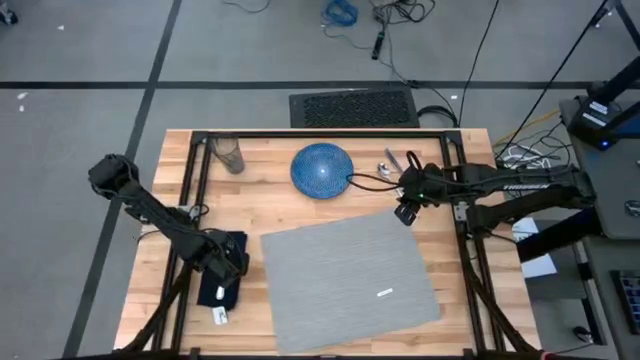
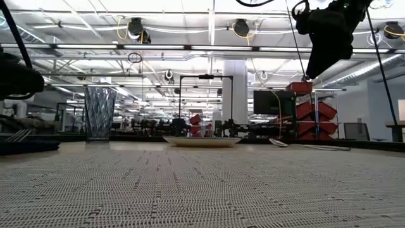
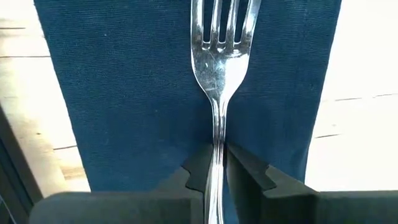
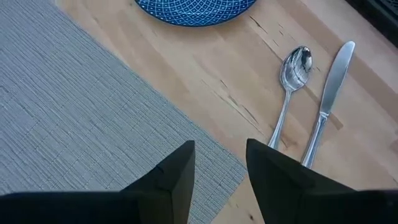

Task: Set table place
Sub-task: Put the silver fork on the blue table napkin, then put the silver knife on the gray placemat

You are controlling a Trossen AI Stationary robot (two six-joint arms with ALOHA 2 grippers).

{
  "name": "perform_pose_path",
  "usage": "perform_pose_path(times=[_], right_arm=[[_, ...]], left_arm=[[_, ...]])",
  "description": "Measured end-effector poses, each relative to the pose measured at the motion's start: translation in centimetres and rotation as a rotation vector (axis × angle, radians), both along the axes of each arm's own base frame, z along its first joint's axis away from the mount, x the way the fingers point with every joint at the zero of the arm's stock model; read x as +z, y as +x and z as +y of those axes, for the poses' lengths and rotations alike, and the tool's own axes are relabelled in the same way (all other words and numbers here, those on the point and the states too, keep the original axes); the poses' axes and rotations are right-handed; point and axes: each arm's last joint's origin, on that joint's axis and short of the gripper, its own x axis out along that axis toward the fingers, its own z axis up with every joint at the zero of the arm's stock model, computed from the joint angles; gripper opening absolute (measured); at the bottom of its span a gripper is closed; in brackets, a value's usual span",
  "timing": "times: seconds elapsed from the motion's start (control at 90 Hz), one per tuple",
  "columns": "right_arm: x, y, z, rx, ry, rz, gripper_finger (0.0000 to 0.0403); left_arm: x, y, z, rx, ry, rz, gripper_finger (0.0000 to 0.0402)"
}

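Note:
A grey woven placemat lies in the middle of the wooden table. Left of it is the navy napkin, and my left gripper is above it, shut on the silver fork. The fork's tines show over the napkin in the left wrist view. A blue plate, a clear glass, a spoon and a knife rest at the far side. My right gripper hangs open above the placemat's far right corner, holding nothing. My left gripper pinches the fork's handle between its two fingers, just behind the neck. The fingers lie along the fork, and the tines point away from the gripper over the napkin. Whether the fork rests on the cloth or hangs just above it, I cannot tell.
A black metal frame runs along the table's far edge and down both sides. A white tag sits on the placemat. The spoon and knife lie side by side between the plate and the right arm.

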Motion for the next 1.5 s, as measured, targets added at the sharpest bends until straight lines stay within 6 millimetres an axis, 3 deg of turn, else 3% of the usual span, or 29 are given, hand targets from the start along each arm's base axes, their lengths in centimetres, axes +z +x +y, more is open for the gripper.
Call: perform_pose_path(times=[0.456,0.911,1.178,1.356,1.5], right_arm=[[0.0,0.0,0.0,0.0,0.0,0.0,0.013],[0.0,0.0,0.0,0.001,-0.005,0.001,0.013],[0.1,0.0,0.1,0.015,0.021,-0.003,0.013],[1.5,0.3,0.1,0.012,0.017,-0.057,0.013],[3.7,0.9,-0.1,-0.005,-0.019,-0.176,0.013]], left_arm=[[0.2,0.0,0.0,-0.009,0.01,-0.011,0.0043],[3.1,-0.6,0.7,-0.022,-0.033,-0.159,0.019],[7.2,-1.5,2.1,0.035,-0.045,-0.463,0.0223],[11.7,-1.6,3.4,0.031,0.162,-0.785,0.0223],[15.7,-1.4,4.2,-0.038,0.381,-0.951,0.0223]])
